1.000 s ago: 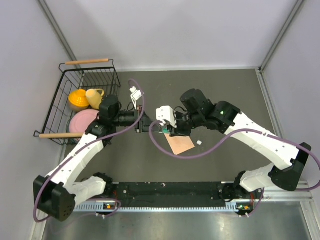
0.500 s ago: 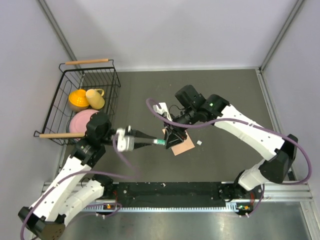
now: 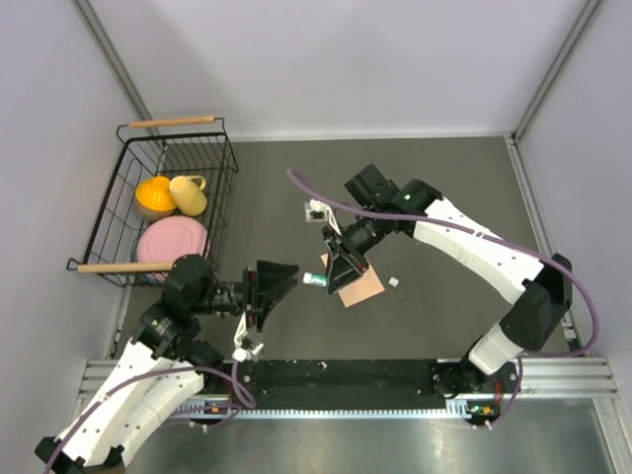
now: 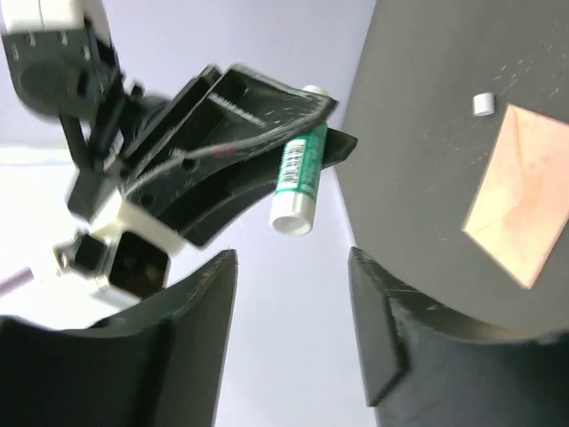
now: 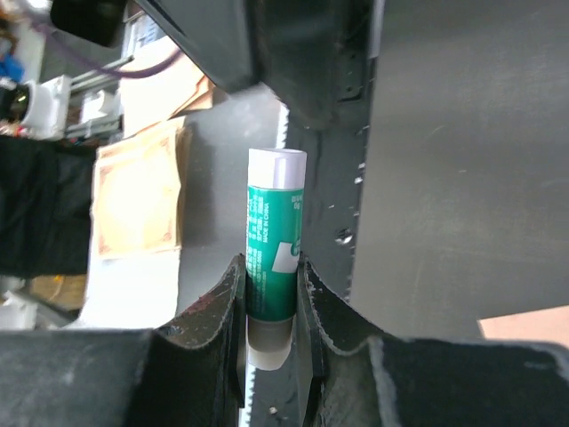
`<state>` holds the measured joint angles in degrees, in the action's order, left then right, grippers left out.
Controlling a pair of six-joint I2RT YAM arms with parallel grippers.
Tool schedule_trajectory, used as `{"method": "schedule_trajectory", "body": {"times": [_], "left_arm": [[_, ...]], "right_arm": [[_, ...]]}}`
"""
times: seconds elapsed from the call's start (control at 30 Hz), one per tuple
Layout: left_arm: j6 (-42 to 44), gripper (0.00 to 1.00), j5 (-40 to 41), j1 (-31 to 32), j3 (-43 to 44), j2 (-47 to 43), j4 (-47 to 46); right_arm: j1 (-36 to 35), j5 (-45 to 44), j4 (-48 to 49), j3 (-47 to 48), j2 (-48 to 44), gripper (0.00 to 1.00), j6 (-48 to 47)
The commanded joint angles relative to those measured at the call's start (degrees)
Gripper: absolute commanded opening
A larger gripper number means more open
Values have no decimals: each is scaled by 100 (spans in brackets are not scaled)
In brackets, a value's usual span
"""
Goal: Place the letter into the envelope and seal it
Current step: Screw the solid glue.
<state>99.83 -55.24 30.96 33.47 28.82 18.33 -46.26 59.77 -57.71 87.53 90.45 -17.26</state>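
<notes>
Bearing everything, table point(image 3: 444, 188): dark, scuffed top between pale walls.
Basket point(image 3: 118, 188): black wire with wooden handles, at the table's far left. It holds a pink plate point(image 3: 173, 240), an orange bowl point(image 3: 155, 195) and a yellow cup point(image 3: 188, 193); bowl and cup touch.
Right arm point(image 3: 474, 242): reaches in from the right side to mid-table.
Left arm point(image 3: 148, 380): folded low at the near left, wrist pointing right toward the other arm.
Envelope point(image 3: 360, 288): peach, lying flat on the table near the centre. In the top view its far-right corner is hidden under the right gripper point(image 5: 269, 285). Nothing grips it. Whether the flap is stuck down, I cannot tell.
Right gripper: pinching the glue stick point(image 5: 274, 236) by one end, raised off the table just left of the envelope.
Left gripper point(image 4: 289, 258): fingers spread with nothing between them, facing the glue stick but apart from it.
Glue stick: white and green, most of its length sticking out past the fingertips.
White bit point(image 3: 393, 282): tiny, on the table just right of the envelope, not touching it.
</notes>
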Motion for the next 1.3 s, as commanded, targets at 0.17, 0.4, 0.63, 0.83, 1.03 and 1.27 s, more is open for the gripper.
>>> {"method": "schedule_trajectory", "body": {"times": [0.17,0.4,0.63,0.83,1.03,1.27], "left_arm": [[-7348,74,1963,-64,2197,782,962],[-12366,81,1053,-345,1726,1126,-563],[-13480,99,67,-512,1951,2056,-1148],[-15035,98,-672,-538,1601,2778,-2447],[-15590,66,-918,-538,1566,3235,-2921],[-15881,50,-962,-538,1504,3314,-3116]], "right_arm": [[460,-1799,14,485,-1056,0,-1288],[443,-2127,23,353,-1451,0,-2306],[-233,-3574,111,265,-1557,0,-2941],[-779,-4551,427,221,-1504,0,-3003],[-1078,-5018,629,133,-1452,0,-3152],[-1245,-5142,674,72,-1469,0,-3275]]}}
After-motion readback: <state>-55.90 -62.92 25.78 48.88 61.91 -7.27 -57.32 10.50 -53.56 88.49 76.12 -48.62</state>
